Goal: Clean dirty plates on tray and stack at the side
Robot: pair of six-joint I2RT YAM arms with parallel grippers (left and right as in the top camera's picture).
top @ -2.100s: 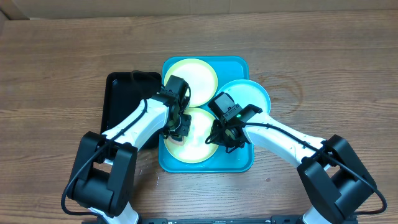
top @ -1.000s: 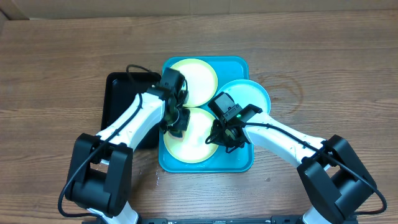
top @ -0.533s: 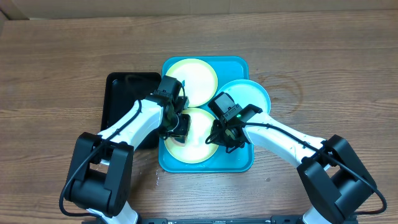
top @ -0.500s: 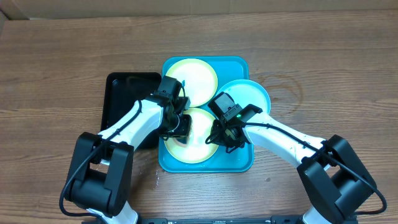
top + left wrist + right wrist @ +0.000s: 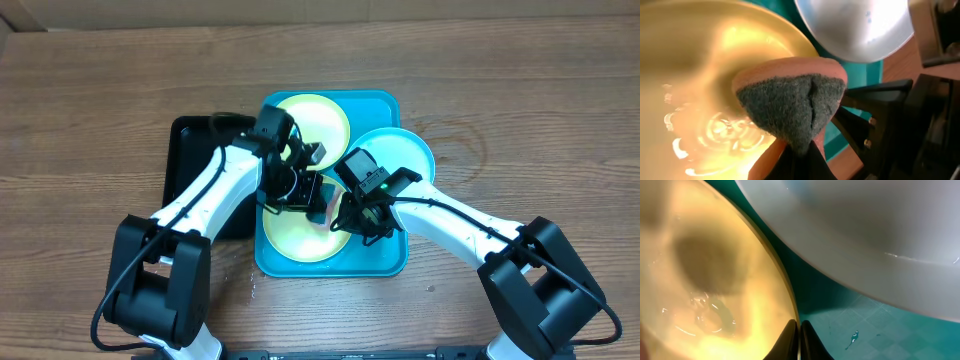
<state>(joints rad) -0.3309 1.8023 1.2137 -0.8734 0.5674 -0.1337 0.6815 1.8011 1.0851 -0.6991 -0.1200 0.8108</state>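
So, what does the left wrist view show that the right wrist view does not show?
Only the left wrist view: the scouring sponge, pink with a dark green pad, pinched in the left gripper over the front yellow-green plate, and part of the right arm. Only the right wrist view: the right gripper shut on that plate's rim, and droplets on the tray floor. Both: the wet yellow-green plate, the light blue plate and the turquoise tray.
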